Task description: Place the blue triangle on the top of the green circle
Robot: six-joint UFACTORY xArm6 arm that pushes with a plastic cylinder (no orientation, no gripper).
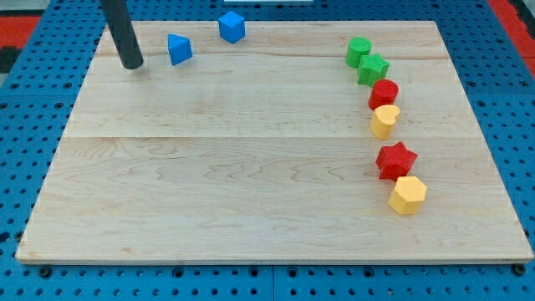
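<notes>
Pale wooden bench (251, 167), planks running left-right, sits on a blue pegboard surface (33, 276). The arm carries no hand at all, just a straight dark rod (122, 29) coming down from the view's top left. My tip (132, 65) rests on the bench near the top-left corner.

Blue triangle block (179, 48) sits just to the view's right of my tip, w/ a small gap between them, not touching. A blue cube block (231, 27) is further right & a bit higher, near the bench's top edge, apart from the triangle.

The green circle block (359, 51) is well over on the view's right, far from the triangle & my tip. It heads a loose column of blocks running down the right side. Right below it & touching, or nearly so, is a green star-shaped block (374, 68). Next down, a red round block (384, 93), pressed close to a yellow heart-shaped block (384, 121) under it. After a gap comes a red star block (395, 160), then a yellow hexagon-ish block (408, 194) touching its lower right.

Middle & left of the bench hold only wood grain. A strip of red (512, 17) shows at the view's top-right corner beyond the pegboard; can't tell what it is.
</notes>
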